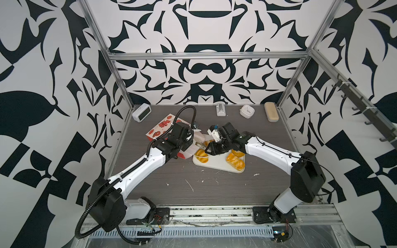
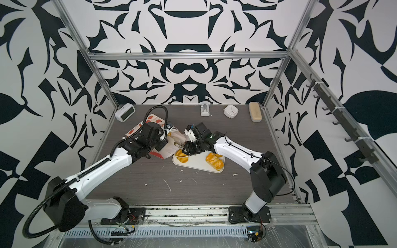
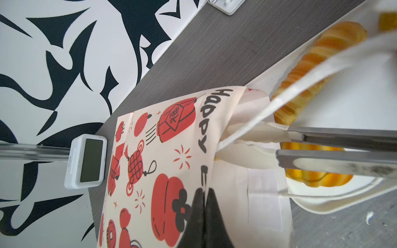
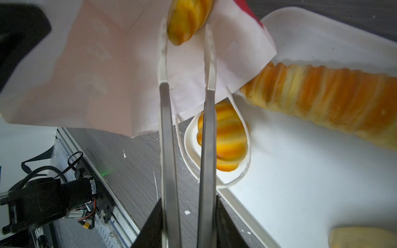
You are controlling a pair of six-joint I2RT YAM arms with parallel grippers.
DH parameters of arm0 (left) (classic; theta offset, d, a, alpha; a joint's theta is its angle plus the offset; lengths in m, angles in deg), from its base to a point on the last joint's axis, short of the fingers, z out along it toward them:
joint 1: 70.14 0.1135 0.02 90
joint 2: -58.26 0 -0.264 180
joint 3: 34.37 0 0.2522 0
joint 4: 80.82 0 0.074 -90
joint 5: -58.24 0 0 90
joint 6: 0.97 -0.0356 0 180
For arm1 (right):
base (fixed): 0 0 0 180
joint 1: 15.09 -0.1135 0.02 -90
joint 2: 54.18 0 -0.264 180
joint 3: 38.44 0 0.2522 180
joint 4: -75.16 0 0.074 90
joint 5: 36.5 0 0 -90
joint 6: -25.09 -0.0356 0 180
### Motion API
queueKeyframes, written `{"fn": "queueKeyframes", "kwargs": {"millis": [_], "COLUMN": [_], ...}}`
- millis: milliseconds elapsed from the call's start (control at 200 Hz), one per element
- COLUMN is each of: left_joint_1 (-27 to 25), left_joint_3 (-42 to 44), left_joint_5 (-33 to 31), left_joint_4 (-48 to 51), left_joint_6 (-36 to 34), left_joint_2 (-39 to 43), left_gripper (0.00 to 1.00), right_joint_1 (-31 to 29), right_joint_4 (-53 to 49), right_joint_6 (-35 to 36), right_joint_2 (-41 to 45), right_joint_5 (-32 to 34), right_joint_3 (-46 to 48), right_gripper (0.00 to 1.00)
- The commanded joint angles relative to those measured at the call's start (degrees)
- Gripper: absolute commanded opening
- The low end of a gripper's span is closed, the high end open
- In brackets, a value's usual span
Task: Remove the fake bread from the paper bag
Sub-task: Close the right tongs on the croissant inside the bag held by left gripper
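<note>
A glossy, golden piece of fake bread (image 4: 187,21) sits in the mouth of the paper bag (image 3: 167,150). The bag is smooth cream paper printed with red figures. It lies on its side with its mouth over a corner of the flat white tray (image 1: 217,165).

The tongs (image 4: 165,128) have steel arms and white tips. The tips stand apart, one on each side of that piece; I cannot tell whether they press it. The right gripper (image 4: 188,201) clamps the tong arms. The left gripper (image 3: 203,206), fingers together, pinches the bag's upper wall.

On the tray lie a long ridged loaf (image 4: 322,103) and a croissant (image 4: 225,137) under a white cord handle (image 4: 246,137).

The table (image 1: 214,193) is dark grey and fine-grained, flecked with white scraps. Walls (image 1: 204,75) of bold black-and-white shapes and an aluminium frame (image 1: 206,56) enclose it.
</note>
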Motion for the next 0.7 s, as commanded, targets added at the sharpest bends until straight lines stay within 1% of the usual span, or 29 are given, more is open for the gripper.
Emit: {"fn": "queueKeyframes", "kwargs": {"millis": [0, 210, 695], "left_joint_1": [-0.1, -0.1, -0.1], "left_joint_3": [0.1, 0.4, 0.1], "left_joint_5": [-0.2, 0.0, 0.2], "left_joint_4": [0.5, 0.3, -1.0], "left_joint_6": [0.2, 0.3, 0.2], "left_joint_2": [0.7, 0.7, -0.2], "left_gripper": [0.00, 0.00, 0.00], "right_joint_1": [0.6, 1.6, 1.8], "right_joint_4": [4.0, 4.9, 5.3], "right_joint_6": [-1.2, -1.7, -1.7], "right_joint_2": [4.1, 4.4, -3.2], "right_joint_5": [-1.8, -1.8, -4.4], "right_joint_3": [0.2, 0.0, -6.9], "right_gripper": [0.38, 0.40, 0.40]}}
